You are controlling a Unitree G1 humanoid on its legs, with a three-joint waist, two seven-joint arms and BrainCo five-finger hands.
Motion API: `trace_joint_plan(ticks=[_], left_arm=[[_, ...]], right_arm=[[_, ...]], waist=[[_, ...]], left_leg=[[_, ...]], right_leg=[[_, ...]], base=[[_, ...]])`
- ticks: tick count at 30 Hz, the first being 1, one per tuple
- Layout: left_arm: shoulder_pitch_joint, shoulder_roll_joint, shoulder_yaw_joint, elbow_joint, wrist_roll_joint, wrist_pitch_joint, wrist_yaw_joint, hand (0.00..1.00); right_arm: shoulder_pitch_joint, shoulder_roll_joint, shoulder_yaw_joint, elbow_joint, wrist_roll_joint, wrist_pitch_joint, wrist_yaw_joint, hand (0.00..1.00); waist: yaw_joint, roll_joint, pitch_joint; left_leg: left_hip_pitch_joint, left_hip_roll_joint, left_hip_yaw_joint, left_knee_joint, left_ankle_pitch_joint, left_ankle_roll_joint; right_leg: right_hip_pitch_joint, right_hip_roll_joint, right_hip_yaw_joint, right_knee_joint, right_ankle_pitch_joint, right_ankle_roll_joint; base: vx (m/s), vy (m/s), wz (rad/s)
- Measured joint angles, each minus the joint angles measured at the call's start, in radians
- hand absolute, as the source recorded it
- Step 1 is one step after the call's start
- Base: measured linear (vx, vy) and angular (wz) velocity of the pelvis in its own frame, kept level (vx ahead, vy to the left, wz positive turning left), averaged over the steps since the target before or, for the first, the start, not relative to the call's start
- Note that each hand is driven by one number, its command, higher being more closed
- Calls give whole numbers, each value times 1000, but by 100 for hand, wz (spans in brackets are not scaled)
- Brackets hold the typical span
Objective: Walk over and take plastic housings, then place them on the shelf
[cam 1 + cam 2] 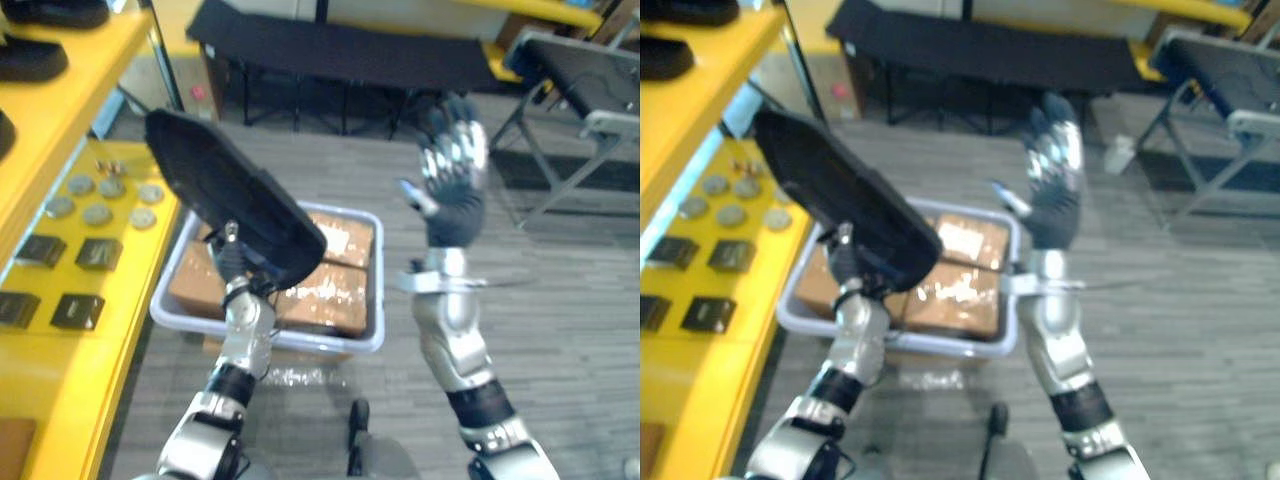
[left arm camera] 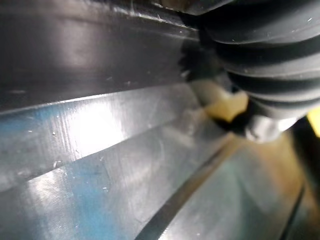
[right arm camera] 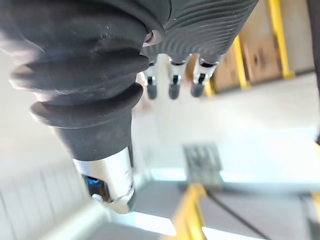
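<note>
A large black plastic housing (image 1: pixel 225 190) is held up at a tilt in front of me, over the left part of the pale bin, beside the yellow shelf (image 1: pixel 135 300) on my left. My left hand (image 1: pixel 236 262) grips its lower edge. The thumb lies on the near face and the fingers are hidden behind the housing. In the left wrist view the housing's glossy dark surface (image 2: pixel 100 150) sits right against the hand's ribbed cover. My right hand (image 1: pixel 455 175) is raised to the right of the housing, apart from it. Its fingers (image 3: pixel 170 85) are straight and hold nothing.
The lower shelf board carries round grey discs (image 1: pixel 100 195) and small dark square parts (image 1: pixel 78 310). An upper yellow board (image 1: pixel 70 95) holds black items. A pale bin (image 1: pixel 270 340) with brown boxes stands on the floor. A black bench (image 1: pixel 340 50) is behind, a folding table (image 1: pixel 590 90) at right.
</note>
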Motion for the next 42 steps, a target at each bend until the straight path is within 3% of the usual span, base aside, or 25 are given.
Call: trace_joint_plan(ticks=[4,7,10,15,18,22,24,27,33,40,42], left_arm=[[96,0,57,-220,136,-1,4,100],[186,1,68,-358,187,-2,0,100],[280,1,100,-480,221,-3,-7,100],[514,-38,150,-709,225,-2,-20,100],[615,-74,171,-743,222,6,-41,100],[701,-88,173,-735,202,67,-49,100],[715,-90,174,-719,175,67,-61,100],[730,-93,184,-700,181,73,-98,100],[729,-76,190,-700,178,93,-112,100],[716,-78,198,-706,186,107,-31,100],[720,-85,226,-723,215,114,-8,100]], right_arm=[[153,1,-111,1,40,-1,18,0],[246,8,-164,0,43,-2,17,0],[326,50,-213,1,122,1,43,0],[480,116,-250,14,127,6,52,0],[540,134,-262,91,131,7,52,0],[579,164,-262,289,179,14,54,0],[587,176,-261,327,215,13,61,0],[585,181,-255,350,278,2,120,0],[531,164,-164,356,263,0,173,0],[490,132,-52,310,224,8,211,0],[457,111,-14,310,189,28,212,0]], waist=[[-13,52,-37],[-15,74,-51],[-16,77,-57],[-14,82,-63],[-8,87,-69],[9,95,-77],[10,96,-79],[15,93,-81],[28,84,-88],[51,88,-96],[71,88,-97]], left_leg=[[26,-8,5,-42,13,2],[41,-9,14,-60,17,2],[41,-9,21,-62,17,2],[40,-13,24,-76,17,5],[40,-16,23,-85,17,5],[35,-24,4,-92,19,7],[30,-27,-2,-92,19,7],[22,-31,-15,-91,19,7],[21,-31,-25,-91,18,9],[-15,-33,-108,-83,14,23],[-34,-36,-141,-76,21,20]], right_leg=[[9,-5,-1,0,-7,5],[11,-4,1,0,-9,6],[11,-3,2,-10,-14,7],[10,-4,1,-27,-14,11],[9,-7,-1,-28,-11,16],[10,-14,-13,-28,-12,20],[11,-18,-24,-28,-13,22],[12,-23,-33,-28,-13,22],[17,-23,-43,-28,-14,22],[41,-32,-118,-28,-29,25],[53,-38,-159,-28,-35,27]], base=[[5,7,1],[-2,4,-5],[-22,3,-5],[0,0,0],[35,30,3],[27,27,8],[27,27,15],[11,21,12],[-3,3,3],[-7,-2,31],[15,7,50]])
